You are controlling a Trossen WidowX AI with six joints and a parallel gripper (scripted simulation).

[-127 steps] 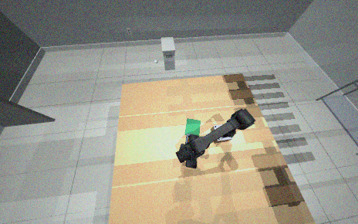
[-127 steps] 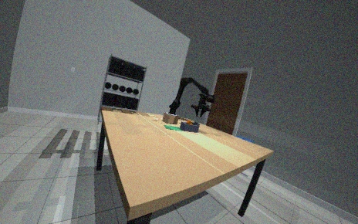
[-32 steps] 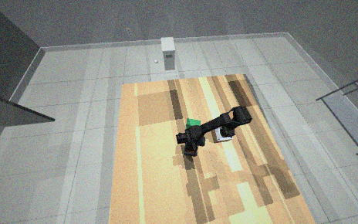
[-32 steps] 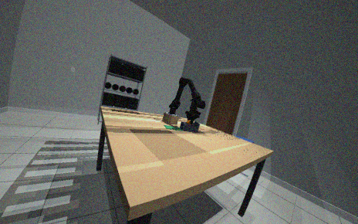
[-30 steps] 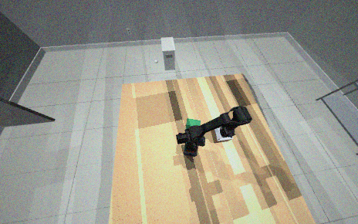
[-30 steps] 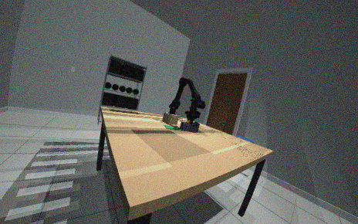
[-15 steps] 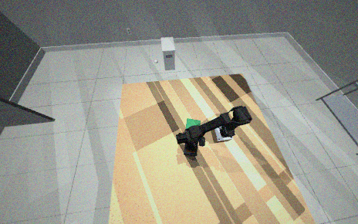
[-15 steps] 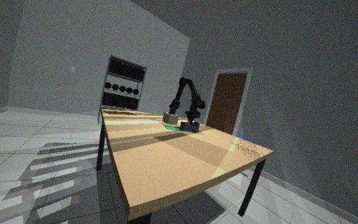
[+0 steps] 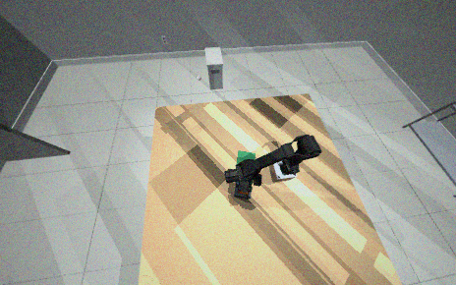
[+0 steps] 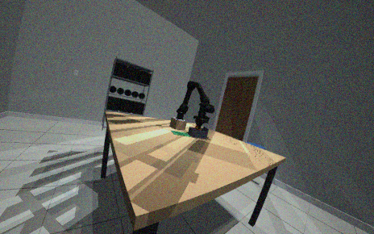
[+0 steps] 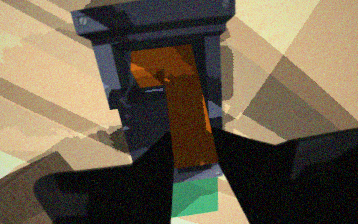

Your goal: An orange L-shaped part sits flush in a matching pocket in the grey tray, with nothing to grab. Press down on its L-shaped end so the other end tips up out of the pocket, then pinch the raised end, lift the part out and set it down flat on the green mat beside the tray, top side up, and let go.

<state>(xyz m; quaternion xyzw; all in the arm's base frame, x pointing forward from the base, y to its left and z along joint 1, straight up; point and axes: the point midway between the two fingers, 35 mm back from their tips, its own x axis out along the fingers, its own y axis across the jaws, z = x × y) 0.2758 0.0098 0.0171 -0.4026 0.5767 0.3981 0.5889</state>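
The orange L-shaped part is in the grey tray. Its L-shaped end lies at the far end of the pocket in the wrist view. Its straight end is nearer the camera and looks raised, over the tray's near end wall. My gripper is shut on that straight end, with one black finger against each side. In the top view the gripper and arm hide most of the tray. The green mat lies beside the tray, just past the near end wall in the wrist view.
The arm stands on a light box-shaped base close to the mat and tray. All of them are on the wooden table. Striped shadows cross the table top.
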